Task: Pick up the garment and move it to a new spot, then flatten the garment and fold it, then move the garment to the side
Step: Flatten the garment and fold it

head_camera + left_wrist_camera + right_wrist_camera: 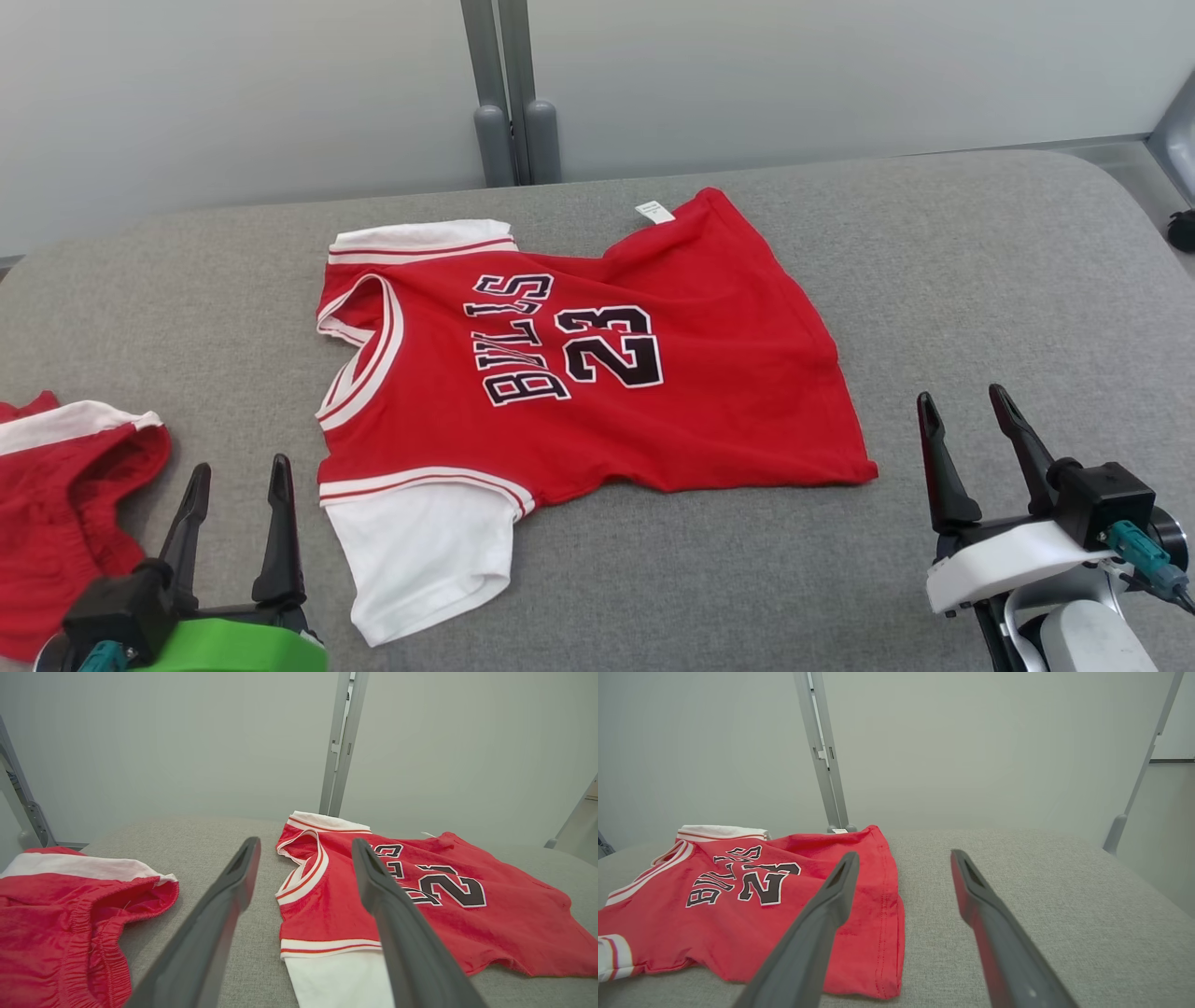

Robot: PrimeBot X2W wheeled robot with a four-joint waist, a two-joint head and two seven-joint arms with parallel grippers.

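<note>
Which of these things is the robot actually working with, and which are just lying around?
Part of the job:
- red jersey, spread out in the middle
- left gripper and right gripper, both open and holding nothing

Probably just lying about:
- red shorts, bunched at the left edge
- grey padded surface under everything
- grey posts behind

Before me, a grey padded table point(934, 280) carries a red jersey point(700, 392) spread out and red shorts point(56, 504) at my left.
</note>
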